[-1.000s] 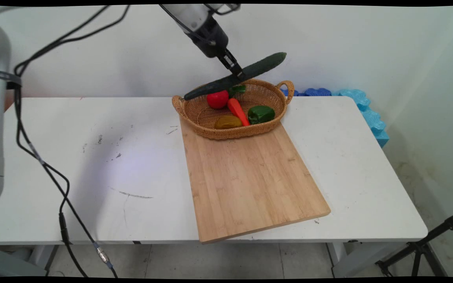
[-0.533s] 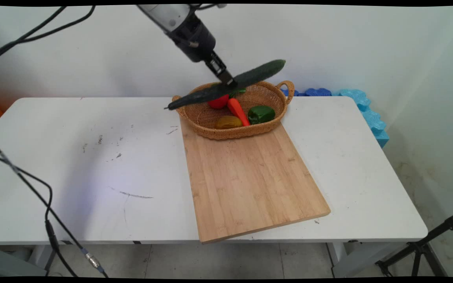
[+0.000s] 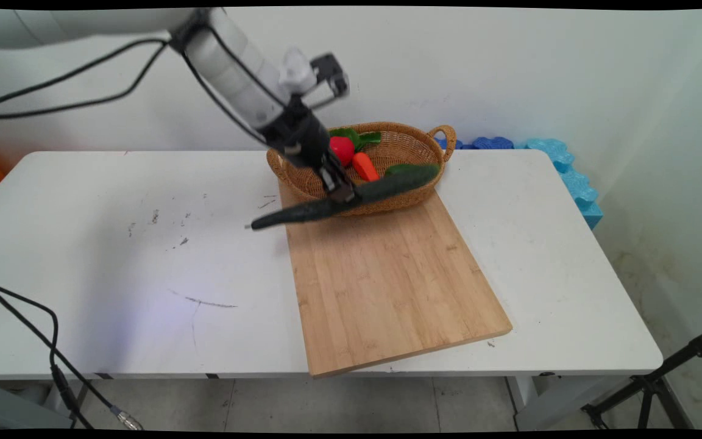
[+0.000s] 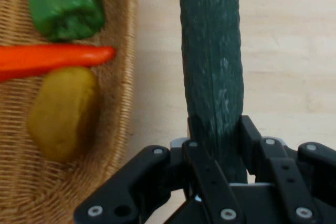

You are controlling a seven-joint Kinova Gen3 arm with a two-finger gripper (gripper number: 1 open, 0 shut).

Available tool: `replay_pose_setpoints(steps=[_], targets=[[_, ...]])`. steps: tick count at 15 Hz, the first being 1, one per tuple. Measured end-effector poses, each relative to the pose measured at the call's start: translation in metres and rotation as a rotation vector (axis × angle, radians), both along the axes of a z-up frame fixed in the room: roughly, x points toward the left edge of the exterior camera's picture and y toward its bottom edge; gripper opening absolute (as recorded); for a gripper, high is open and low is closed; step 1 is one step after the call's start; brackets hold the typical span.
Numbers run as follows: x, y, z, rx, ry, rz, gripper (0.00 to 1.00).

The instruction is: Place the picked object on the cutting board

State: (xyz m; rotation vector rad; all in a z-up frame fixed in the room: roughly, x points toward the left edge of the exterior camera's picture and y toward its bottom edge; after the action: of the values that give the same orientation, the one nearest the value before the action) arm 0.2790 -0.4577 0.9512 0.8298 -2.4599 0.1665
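Dark green cucumber (image 3: pixel 345 198): long, rough-skinned, pinched near its middle by the black gripper (image 3: pixel 340 194), whose two fingers (image 4: pixel 252 140) press on its opposite sides. It hangs in the air, tilted, one tip out over the bare surface (image 3: pixel 144 256) to the left of the board, the other tip higher, in front of the basket's near wall.

Bamboo board (image 3: pixel 387 280): lies flat, running from the middle of the surface's far edge toward its near edge. Its far end carries the basket.

Wicker basket (image 3: pixel 412 143): oval, two handles. Holds a tomato (image 3: pixel 342 149), a carrot (image 3: pixel 364 166), a pepper (image 4: pixel 63 3) and a yellow-brown piece, perhaps a potato (image 4: pixel 63 111); the hand view shows the last three lying close together just inside the rim.

Handling note, as a judgement: the grip sits about mid-length, so the cucumber balances, but its long ends swing wide. Any lowering wants the higher tip kept off the basket rim and the whole length levelled over open board. A slow descent is advisable; the skin may slip in a narrow pinch.
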Motion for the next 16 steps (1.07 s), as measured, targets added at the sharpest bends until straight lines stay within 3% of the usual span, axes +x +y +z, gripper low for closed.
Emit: replay_pose_setpoints(steps=[10,16], targets=[[-0.037,0.014,-0.072,-0.057,-0.024,-0.014,0.0],[-0.053,0.012,-0.093,-0.087,-0.03,-0.009,0.0]])
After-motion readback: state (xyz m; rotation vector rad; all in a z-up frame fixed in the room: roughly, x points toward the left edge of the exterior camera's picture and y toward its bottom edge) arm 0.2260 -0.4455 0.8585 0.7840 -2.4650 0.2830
